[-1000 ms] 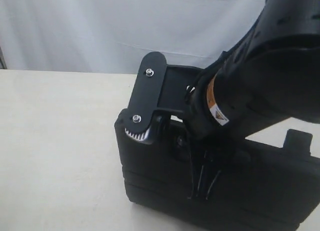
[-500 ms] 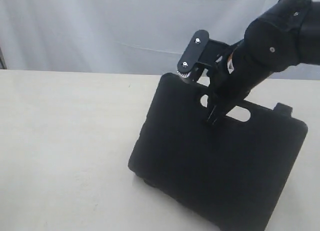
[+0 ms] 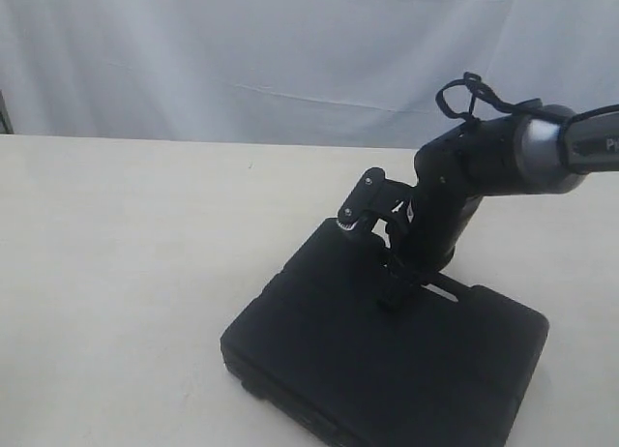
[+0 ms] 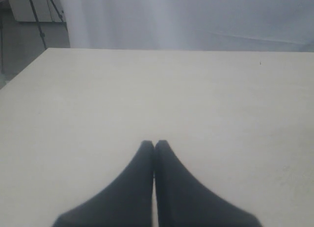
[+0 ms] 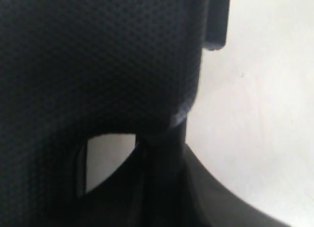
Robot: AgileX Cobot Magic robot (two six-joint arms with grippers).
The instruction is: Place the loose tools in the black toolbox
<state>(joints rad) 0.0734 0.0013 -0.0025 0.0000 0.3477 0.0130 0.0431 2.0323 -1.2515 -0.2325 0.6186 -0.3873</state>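
The black toolbox point(image 3: 387, 360) lies closed on the pale table, its lid facing up. My right gripper point(image 3: 397, 290) reaches down to its far edge and is shut on the carry handle there. In the right wrist view the toolbox's textured shell point(image 5: 98, 65) fills most of the picture, and my right gripper point(image 5: 162, 156) clamps the bar beside the handle opening point(image 5: 105, 160). My left gripper point(image 4: 154, 144) is shut with nothing in it, above bare table. The loose tools are out of view.
The pale table point(image 3: 126, 253) runs left of and behind the toolbox to a white curtain point(image 3: 242, 50). A tripod leg point(image 4: 37, 13) stands beyond the table's far corner in the left wrist view.
The right arm has carried the toolbox by its handle away from the exterior camera. The box went from raised and tilted on its edge to lying nearly flat on the table.
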